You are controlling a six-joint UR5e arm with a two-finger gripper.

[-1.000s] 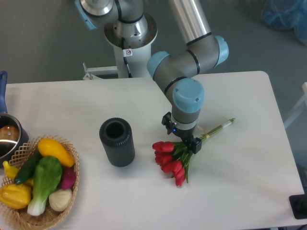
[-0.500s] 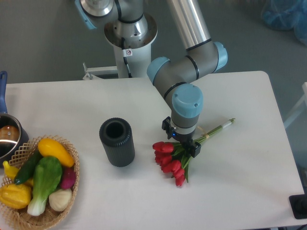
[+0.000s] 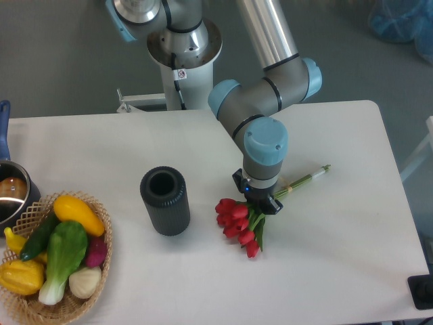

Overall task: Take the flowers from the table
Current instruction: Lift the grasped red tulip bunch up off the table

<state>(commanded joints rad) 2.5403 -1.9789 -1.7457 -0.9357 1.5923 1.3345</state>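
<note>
The flowers [image 3: 237, 220], red tulips with green leaves, lie on the white table [image 3: 325, 257] right of centre. Their thin green stems [image 3: 308, 177] run up and to the right. My gripper [image 3: 259, 198] points straight down over the bunch where the leaves meet the stems. Its fingers are drawn in close on both sides of the stems. The wrist hides the contact point. The tulip heads stick out to the lower left of the gripper, and the bunch looks to be at table height.
A black cylindrical cup [image 3: 164, 200] stands upright left of the flowers. A wicker basket [image 3: 30, 213] of vegetables sits at the front left corner. A metal pot [image 3: 10, 193] is at the left edge. The robot base [image 3: 183, 47] stands behind the table.
The gripper fingers have closed in around the stems. The bunch has shifted slightly, with the tulip heads drawn a little up and toward the gripper.
</note>
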